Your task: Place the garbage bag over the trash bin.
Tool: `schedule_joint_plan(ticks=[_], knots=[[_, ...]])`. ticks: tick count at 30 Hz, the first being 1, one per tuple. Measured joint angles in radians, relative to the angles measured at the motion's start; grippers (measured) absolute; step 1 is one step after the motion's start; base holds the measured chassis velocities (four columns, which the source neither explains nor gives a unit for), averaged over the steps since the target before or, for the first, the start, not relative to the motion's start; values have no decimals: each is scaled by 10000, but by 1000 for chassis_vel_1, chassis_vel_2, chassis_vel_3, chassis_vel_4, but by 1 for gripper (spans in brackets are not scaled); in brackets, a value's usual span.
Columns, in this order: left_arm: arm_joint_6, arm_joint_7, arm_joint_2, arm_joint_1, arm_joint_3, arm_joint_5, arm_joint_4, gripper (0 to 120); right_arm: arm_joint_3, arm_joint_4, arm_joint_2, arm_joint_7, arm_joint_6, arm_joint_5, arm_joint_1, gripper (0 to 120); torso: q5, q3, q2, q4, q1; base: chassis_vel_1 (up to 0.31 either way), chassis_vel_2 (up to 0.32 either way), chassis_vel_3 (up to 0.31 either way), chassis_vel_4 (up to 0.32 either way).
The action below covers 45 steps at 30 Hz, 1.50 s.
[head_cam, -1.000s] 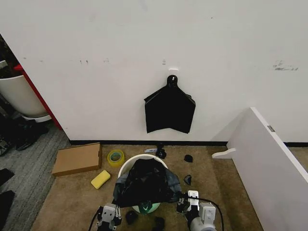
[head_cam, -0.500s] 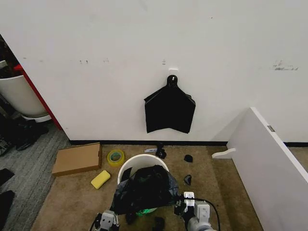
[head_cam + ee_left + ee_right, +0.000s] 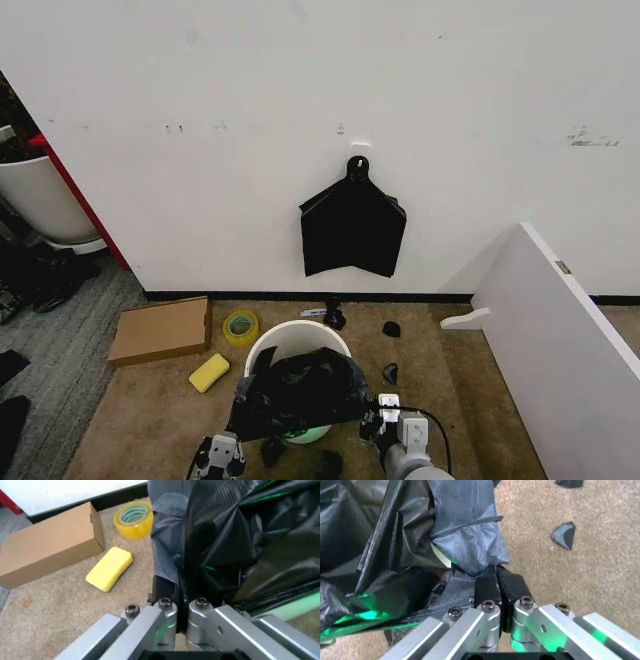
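Trash bin (image 3: pixel 290 340): white, round, standing on the tan carpet (image 3: pixel 150 420) near the wall; far rim exposed, near half covered.

Garbage bag (image 3: pixel 300 390): black, glossy, rumpled, draped across the bin's near rim and mouth, stretched between both grippers. How far it reaches down the bin's near side cannot be judged from the head view.

Left gripper (image 3: pixel 237 425): low at the bag's left edge. In the left wrist view its fingers (image 3: pixel 165 592) are pressed together on a fold of the bag.

Right gripper (image 3: pixel 372 420): low at the bag's right edge. In the right wrist view its fingers (image 3: pixel 512 587) are clamped on a grey-black pleat of the bag.

Surroundings, left of the bin: cardboard box (image 3: pixel 160 330), roll of yellow tape (image 3: pixel 240 327), yellow sponge (image 3: pixel 209 372), all apart from the bin.

Surroundings, right of the bin: small black scraps (image 3: pixel 390 373) on the carpet; white board (image 3: pixel 560 350) leaning farther right.

Wall behind: flat black bundle (image 3: pixel 352 230) hanging by its loop from a hook, above the bin and clear of it.
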Motion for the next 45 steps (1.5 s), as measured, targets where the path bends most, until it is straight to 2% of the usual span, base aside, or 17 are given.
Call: schedule_joint_plan(ticks=[11,18,26,27,28,33,35,36,42,43,45], knots=[[-35,-170,-410,-518,26,12,618,0,-74,-447,146,-390,509,-401,111,0,1,0,0,0,0,0,0,0,0],[86,-191,-675,-590,17,-6,683,0,-88,-516,126,-455,602,-516,61,0,0,0,0,-1,0,0,0,0,0],[186,-250,-569,-399,-46,-63,330,1,-111,-319,20,-564,645,-646,-127,0,1,-1,0,1,0,0,0,0,0],[267,-275,-578,-369,-63,-63,278,7,-109,-278,2,-593,654,-689,-178,2,0,0,0,0,0,0,0,0,0],[267,-275,-578,-369,-63,-63,278,7,-109,-278,2,-593,654,-689,-178,2,0,0,0,0,0,0,0,0,0],[529,-367,-553,-90,-187,-44,-57,28,-39,-13,-117,-686,813,-845,-574,20,-1,-1,0,0,0,0,0,0,0],[483,-447,-531,6,-262,-26,-146,36,37,78,-177,-691,890,-848,-735,28,2,-1,0,0,0,0,0,0,0],[483,-447,-531,6,-262,-26,-146,36,37,78,-177,-691,890,-848,-735,28,2,-1,0,0,0,0,0,0,0],[230,-566,-486,388,-354,147,-490,62,202,416,-318,-759,1009,-876,-1191,54,0,-1,0,0,0,0,0,0,0],[230,-566,-486,388,-354,147,-490,62,202,416,-318,-759,1009,-876,-1191,54,0,-1,0,0,0,0,0,0,0],[98,-566,-466,570,-380,244,-633,70,268,510,-319,-776,1060,-886,-1327,63,1,-1,0,-1,0,0,0,0,0]])
